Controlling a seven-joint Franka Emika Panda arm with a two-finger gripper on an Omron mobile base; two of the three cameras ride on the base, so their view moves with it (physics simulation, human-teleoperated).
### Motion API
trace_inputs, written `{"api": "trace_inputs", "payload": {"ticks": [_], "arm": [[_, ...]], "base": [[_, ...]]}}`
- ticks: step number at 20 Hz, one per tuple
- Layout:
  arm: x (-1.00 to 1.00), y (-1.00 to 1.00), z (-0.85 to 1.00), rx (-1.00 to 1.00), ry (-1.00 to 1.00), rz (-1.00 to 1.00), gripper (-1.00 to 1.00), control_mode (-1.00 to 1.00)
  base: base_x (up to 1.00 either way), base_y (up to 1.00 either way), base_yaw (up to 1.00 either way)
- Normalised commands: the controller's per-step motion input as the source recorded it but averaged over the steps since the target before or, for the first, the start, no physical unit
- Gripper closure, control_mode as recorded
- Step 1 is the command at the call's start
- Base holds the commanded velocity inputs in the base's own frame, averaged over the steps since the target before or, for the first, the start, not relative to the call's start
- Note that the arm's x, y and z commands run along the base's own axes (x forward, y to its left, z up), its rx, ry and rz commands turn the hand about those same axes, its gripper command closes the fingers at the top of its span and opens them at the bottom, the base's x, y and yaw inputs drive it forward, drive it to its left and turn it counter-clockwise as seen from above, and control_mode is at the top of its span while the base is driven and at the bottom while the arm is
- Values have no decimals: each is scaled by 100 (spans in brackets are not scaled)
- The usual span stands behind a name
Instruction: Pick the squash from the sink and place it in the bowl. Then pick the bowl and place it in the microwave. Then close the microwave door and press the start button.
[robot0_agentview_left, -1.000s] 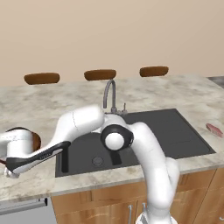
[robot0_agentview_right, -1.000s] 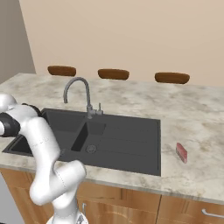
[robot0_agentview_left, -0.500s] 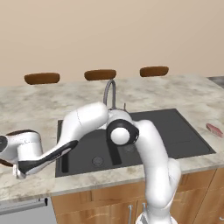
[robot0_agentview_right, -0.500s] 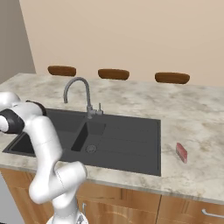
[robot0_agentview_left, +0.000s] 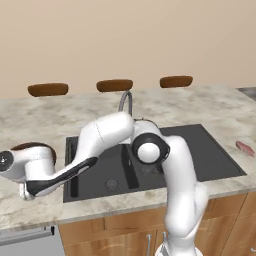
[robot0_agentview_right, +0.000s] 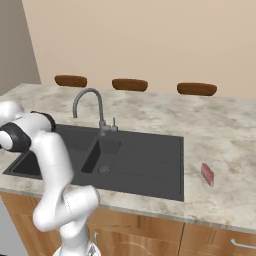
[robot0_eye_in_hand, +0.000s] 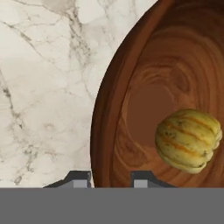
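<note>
The reddish-brown wooden bowl (robot0_eye_in_hand: 175, 87) is held up off the marble counter, and the small yellow squash (robot0_eye_in_hand: 189, 139) lies inside it, right of its middle. My gripper (robot0_eye_in_hand: 110, 177) straddles the bowl's near rim, one fingertip outside (robot0_eye_in_hand: 80, 178) and one inside (robot0_eye_in_hand: 142, 178), both pressed against the wall. In the left base view the arm reaches far left of the sink (robot0_agentview_left: 205, 150), its hand (robot0_agentview_left: 22, 167) covers most of the bowl (robot0_agentview_left: 27, 146), and a dark brown arc shows above it. The microwave is out of view.
The curved faucet (robot0_agentview_left: 125, 102) stands behind the dark double sink (robot0_agentview_right: 145, 162). A small red object (robot0_agentview_right: 207, 174) lies on the counter right of the sink. Brown stool tops (robot0_agentview_left: 114, 85) line the counter's far edge. The arm's elbow (robot0_agentview_right: 20, 136) hangs over the sink's left side.
The hand has lifted the bowl at the far left of the counter, and its jaws have narrowed onto the bowl's rim. Bowl and squash have moved right with the hand.
</note>
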Motion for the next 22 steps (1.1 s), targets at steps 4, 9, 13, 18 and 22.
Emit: {"api": "trace_inputs", "payload": {"ticks": [4,9,13,18,22], "arm": [[-44,-81,100,0,0,0,100,-100],[-50,-98,100,1,13,0,100,-100],[-11,-93,100,0,12,0,100,-100],[-8,-99,100,0,13,0,100,-100],[-21,-100,100,0,14,0,100,-100]], "base": [[0,0,0],[0,0,0],[0,0,0],[0,0,0],[0,0,0]]}}
